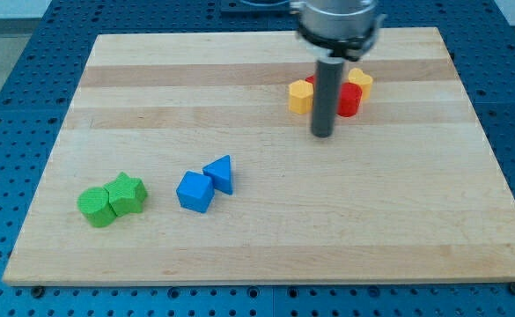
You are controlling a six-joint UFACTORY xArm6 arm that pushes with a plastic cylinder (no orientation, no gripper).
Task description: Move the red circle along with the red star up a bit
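Note:
My tip [323, 134] stands on the board just below a cluster of red and yellow blocks at the view's upper right. A red block [349, 99], round in outline, sits right of the rod. Another red block [312, 82] is mostly hidden behind the rod; I cannot make out its shape. A yellow hexagon [301, 97] sits left of the rod and a yellow block [360, 81] sits at the cluster's upper right. The tip is apart from the red blocks, slightly below them.
A blue cube [194, 191] and a blue triangle [220, 173] lie at the lower middle left. A green circle-like block [96, 206] and a green star [127, 194] lie at the lower left. The wooden board [257, 246] rests on a blue perforated table.

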